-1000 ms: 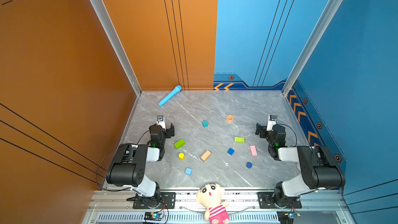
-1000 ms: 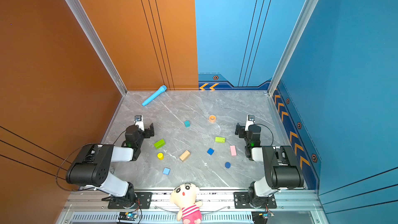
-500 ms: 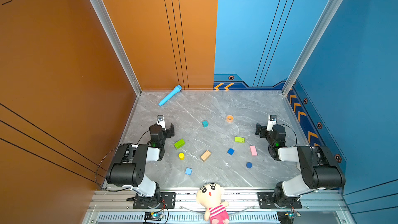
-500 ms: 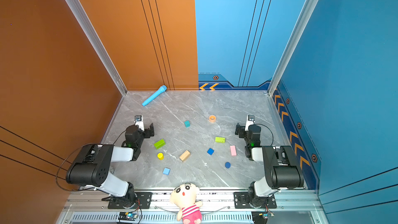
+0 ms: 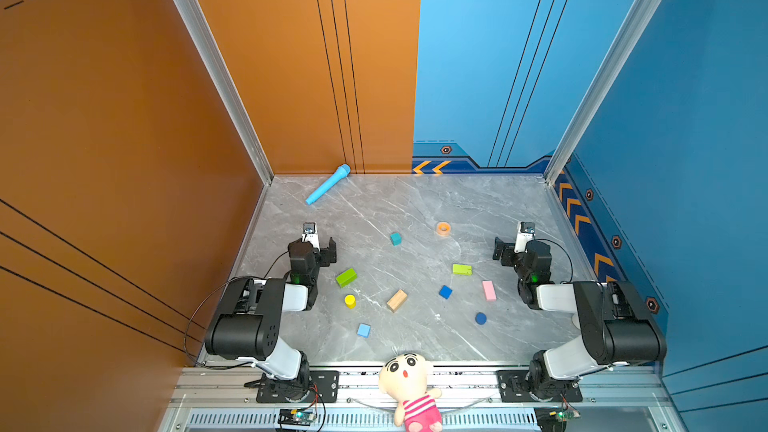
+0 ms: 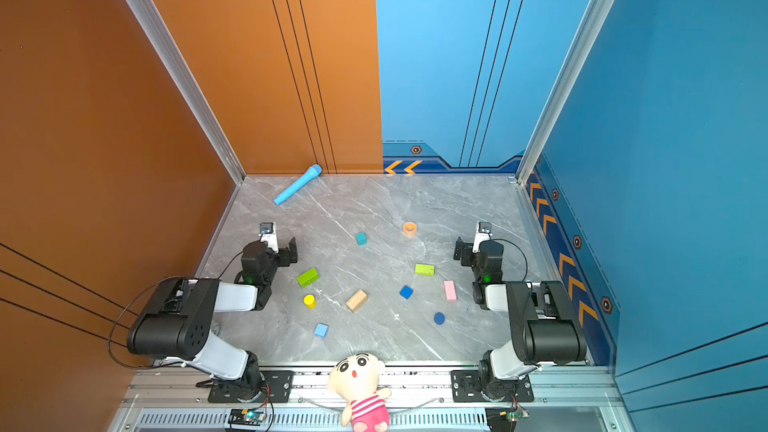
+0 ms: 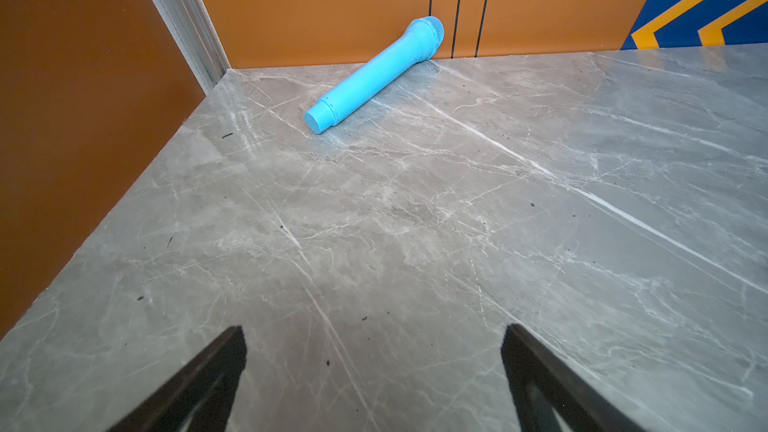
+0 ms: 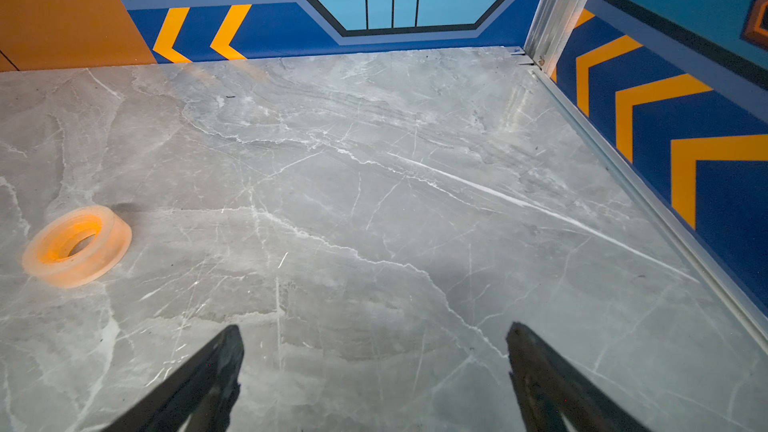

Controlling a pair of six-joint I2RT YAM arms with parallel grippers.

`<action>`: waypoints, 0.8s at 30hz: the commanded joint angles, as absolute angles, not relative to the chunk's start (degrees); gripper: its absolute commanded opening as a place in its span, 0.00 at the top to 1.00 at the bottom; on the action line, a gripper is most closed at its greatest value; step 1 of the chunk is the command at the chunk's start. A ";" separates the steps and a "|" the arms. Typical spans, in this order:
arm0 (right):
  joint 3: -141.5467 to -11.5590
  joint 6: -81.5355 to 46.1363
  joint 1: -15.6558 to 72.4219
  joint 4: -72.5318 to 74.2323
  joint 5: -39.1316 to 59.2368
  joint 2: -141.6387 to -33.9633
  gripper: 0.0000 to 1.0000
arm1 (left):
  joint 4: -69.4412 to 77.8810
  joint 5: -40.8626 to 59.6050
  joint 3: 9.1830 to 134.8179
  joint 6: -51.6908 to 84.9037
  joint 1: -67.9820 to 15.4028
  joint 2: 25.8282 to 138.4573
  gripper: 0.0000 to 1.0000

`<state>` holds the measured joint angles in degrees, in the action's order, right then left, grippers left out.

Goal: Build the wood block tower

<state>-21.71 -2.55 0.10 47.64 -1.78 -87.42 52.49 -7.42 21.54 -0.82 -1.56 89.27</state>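
Note:
The wood blocks lie scattered singly on the grey marble table, none on top of another: a teal cube [image 5: 395,238], two lime green bricks [image 5: 346,277] [image 5: 461,269], a yellow cylinder [image 5: 350,300], a tan brick [image 5: 397,300], a dark blue cube [image 5: 445,292], a pink brick [image 5: 489,290], a dark blue cylinder [image 5: 481,318] and a light blue cube [image 5: 363,330]. My left gripper [image 7: 374,334] rests open and empty at the table's left side, left of the blocks. At the right side my right gripper [image 8: 374,332] is open and empty too.
A light-blue toy microphone [image 5: 328,184] lies against the back wall at the far left. An orange tape ring [image 5: 443,228] sits behind the blocks, also seen as the ring [image 8: 77,246] in the right wrist view. A doll [image 5: 409,388] hangs on the front rail. Walls enclose three sides.

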 commanded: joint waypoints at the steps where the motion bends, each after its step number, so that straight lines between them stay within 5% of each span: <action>1: -22.14 -2.90 0.33 48.87 -2.66 -87.71 0.00 | 52.40 -7.84 21.94 -0.54 -1.76 89.49 0.02; 9: -23.31 -3.65 0.62 46.67 -5.28 -86.67 0.00 | 51.44 -8.42 22.11 -0.40 -1.74 88.20 0.02; 17: -39.08 -6.59 3.43 8.71 -8.02 -75.10 0.06 | 20.45 -12.98 31.63 5.85 -3.70 71.74 0.00; 24: -50.01 -4.42 15.78 -10.41 -14.09 -72.94 0.08 | 1.24 -9.96 42.22 12.48 -8.14 68.55 0.07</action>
